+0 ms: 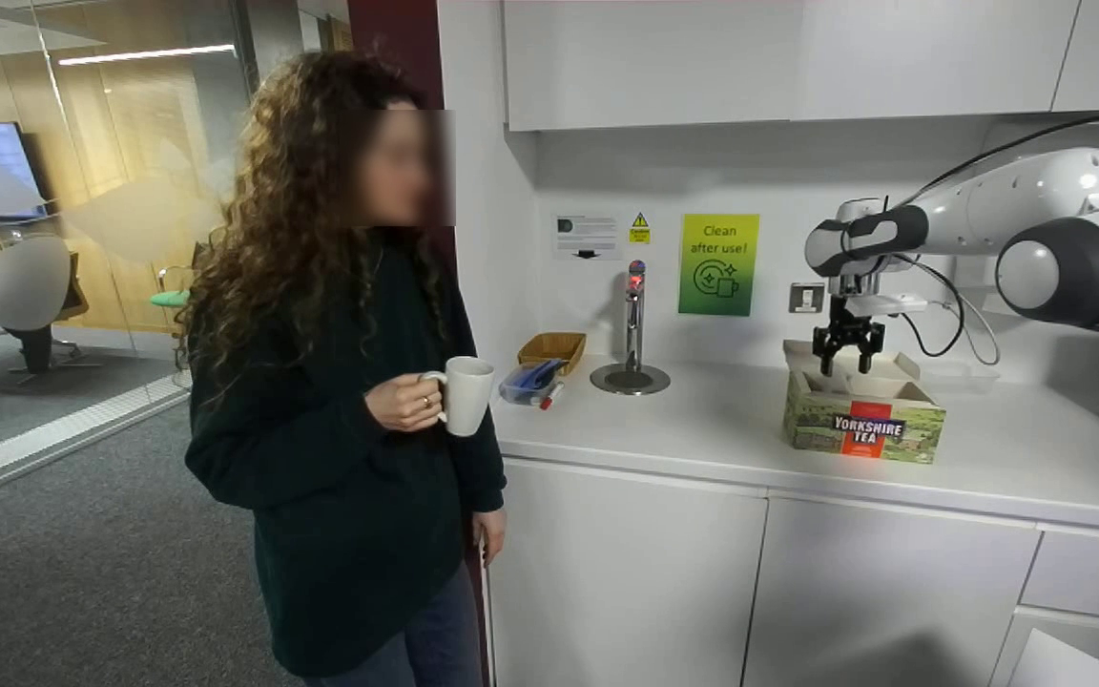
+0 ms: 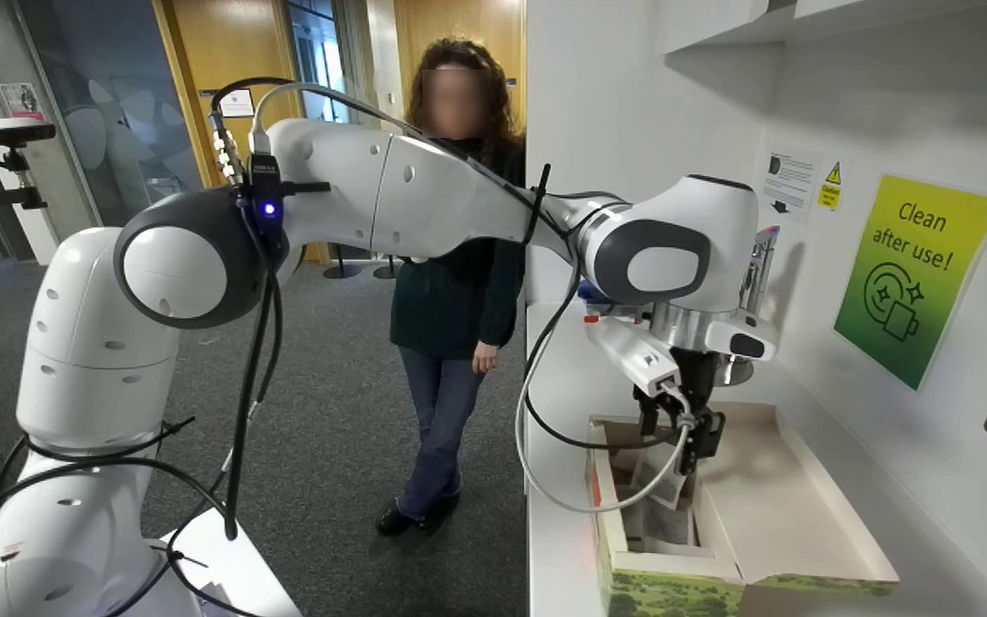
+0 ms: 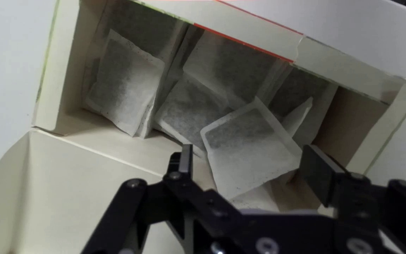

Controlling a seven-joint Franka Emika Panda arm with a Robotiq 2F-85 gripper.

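My gripper (image 3: 247, 155) is open and empty over a Yorkshire Tea box (image 1: 860, 429). It also shows above the box in both exterior views (image 1: 846, 363) (image 2: 672, 439). The box stands on the white counter with its lid (image 2: 789, 506) folded open toward the wall. In the wrist view, a pale square tea bag (image 3: 250, 151) lies between the two fingers, on top of several other bags. Another tea bag (image 3: 127, 83) leans in the left part of the box. Whether a finger touches the top bag or the box wall, I cannot tell.
A metal tap (image 1: 634, 324) stands on the counter (image 1: 702, 410), with a wicker basket (image 1: 552, 349) and a clear tub (image 1: 526, 384) beside it. A person (image 1: 349, 458) at the counter's end holds a white mug (image 1: 468, 396). Cables (image 2: 536, 411) hang from the arm. Cupboards (image 1: 654, 67) overhang the counter.
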